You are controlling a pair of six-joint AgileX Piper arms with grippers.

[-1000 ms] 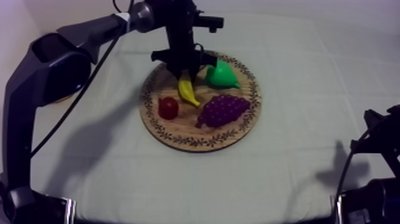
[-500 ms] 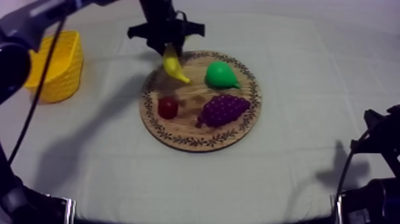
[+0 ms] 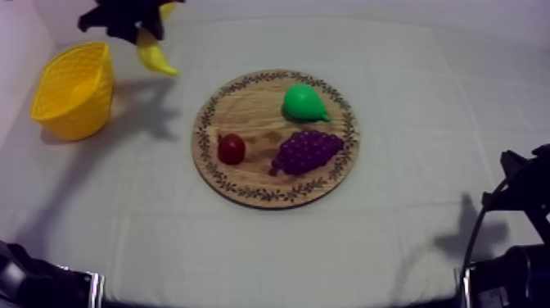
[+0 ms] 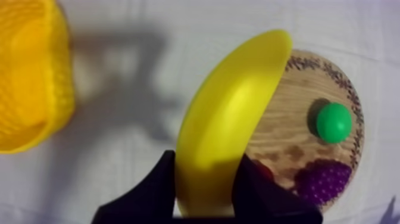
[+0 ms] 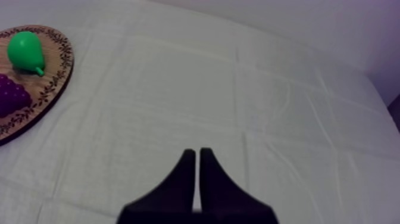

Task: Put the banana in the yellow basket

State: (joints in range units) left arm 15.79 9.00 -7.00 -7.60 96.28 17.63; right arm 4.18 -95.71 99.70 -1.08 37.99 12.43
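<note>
The yellow banana (image 3: 154, 54) hangs in the air at the far left of the table, between the wooden board (image 3: 245, 184) and the yellow basket (image 3: 74, 88). My left gripper (image 3: 135, 24) is shut on it from above. In the left wrist view the banana (image 4: 229, 122) stands between my two black fingers (image 4: 156, 189), with the basket (image 4: 33, 71) off to one side and the board (image 4: 291, 119) behind. My right gripper (image 5: 196, 182) is shut on nothing, its fingers together over bare cloth, well above the table's right side (image 3: 524, 197).
On the board lie a green pear (image 3: 303, 102), a bunch of purple grapes (image 3: 307, 151) and a small red fruit (image 3: 232, 148). The right wrist view catches the pear (image 5: 25, 52) and grapes (image 5: 9, 95) on the board's rim.
My left gripper has lifted the banana off the board and carried it up and left, to a spot near the basket. The right arm has stayed still.
</note>
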